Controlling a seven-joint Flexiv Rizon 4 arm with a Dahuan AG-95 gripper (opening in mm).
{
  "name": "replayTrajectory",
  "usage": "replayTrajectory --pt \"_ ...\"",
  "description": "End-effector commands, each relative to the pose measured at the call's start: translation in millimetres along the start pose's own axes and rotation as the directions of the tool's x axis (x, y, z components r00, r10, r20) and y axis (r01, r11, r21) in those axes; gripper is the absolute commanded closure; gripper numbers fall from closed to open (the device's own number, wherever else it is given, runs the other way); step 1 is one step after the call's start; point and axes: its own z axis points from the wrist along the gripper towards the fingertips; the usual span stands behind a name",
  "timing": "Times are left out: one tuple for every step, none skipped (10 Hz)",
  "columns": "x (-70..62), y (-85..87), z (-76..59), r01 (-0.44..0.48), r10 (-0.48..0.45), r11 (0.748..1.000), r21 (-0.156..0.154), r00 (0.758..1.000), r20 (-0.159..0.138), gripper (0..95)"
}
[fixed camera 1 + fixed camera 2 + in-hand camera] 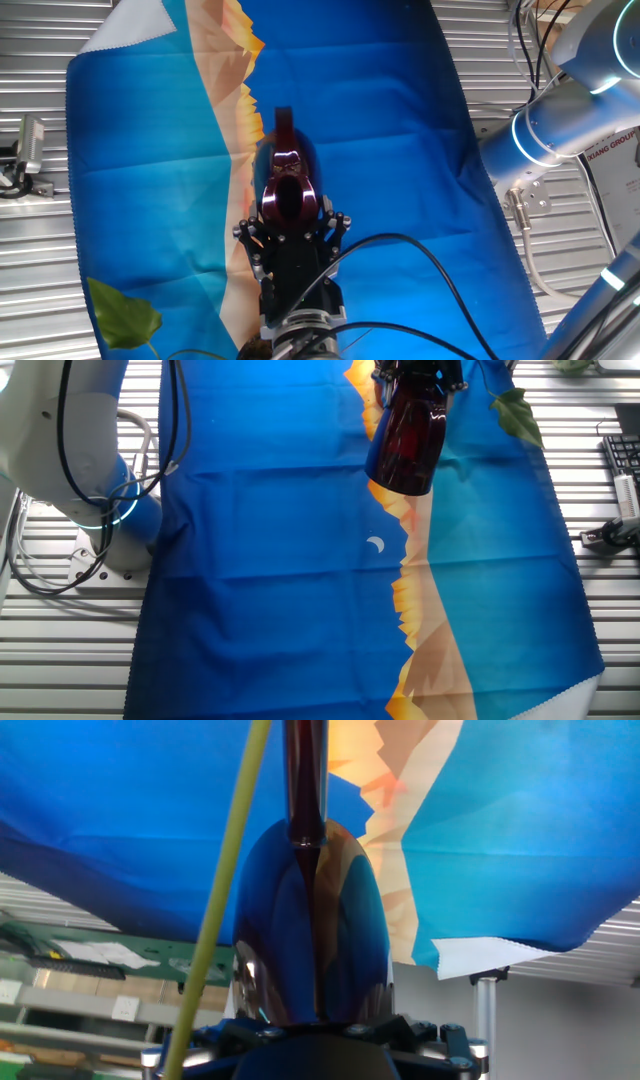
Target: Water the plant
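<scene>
1. At 6 o'clock in one fixed view, the gripper (291, 232) is closed on the dark red watering can (288, 190), its spout aimed toward 12 o'clock over the blue cloth (380, 130) covering the tabletop. The arm (560, 120) bends in from 3 o'clock. Only one green leaf of the plant (125, 315) shows, at 7 o'clock near the cloth's corner; the pot is out of frame. The spout points away from that leaf, so tipping now would likely wet the cloth instead.

2. Near 12 o'clock in the other fixed view, the can hangs clear above the cloth, held from its top end. A leaf sits just beside it at 1 o'clock. The arm's base stands at 9 o'clock, its cables looping loosely; a wide turn could drag them over the cloth.

3. Low at 6 o'clock in the hand view, the can's glossy body fills the centre, the spout running to 12 o'clock. A yellow-green stalk (225, 890) crosses diagonally in front, very close; I judge it could snag the can during a swing.
</scene>
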Motion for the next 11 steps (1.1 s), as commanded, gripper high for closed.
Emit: replayTrajectory --pt "0.6 -0.7 -2.3 0.008 -0.008 1.000 -0.003 1.000 -0.013 95.0" --pt "0.7 -0.8 -2.4 0.008 -0.008 1.000 -0.004 1.000 -0.013 95.0" --pt "0.6 -1.0 -2.6 0.007 -0.007 1.000 -0.004 1.000 -0.014 95.0" --pt "0.6 -1.0 -2.7 0.007 -0.007 1.000 -0.003 1.000 -0.013 95.0" --pt "0.6 -1.1 -2.8 0.009 -0.009 1.000 -0.002 1.000 -0.012 95.0" --pt "0.7 -1.2 -3.0 0.014 -0.014 1.000 0.001 1.000 -0.014 95.0" --pt "0.8 -1.6 -3.5 0.012 -0.012 1.000 0.000 1.000 -0.015 95.0" --pt "0.9 -1.8 -3.8 0.013 -0.013 1.000 0.001 1.000 -0.015 95.0" --pt "0.9 -1.8 -3.9 0.008 -0.008 1.000 0.002 1.000 -0.010 95.0" --pt "1.0 -1.8 -3.8 -0.012 0.012 1.000 0.002 1.000 0.008 95.0" --pt "1.0 -1.8 -3.9 -0.032 0.032 0.999 0.001 0.999 0.036 95.0"
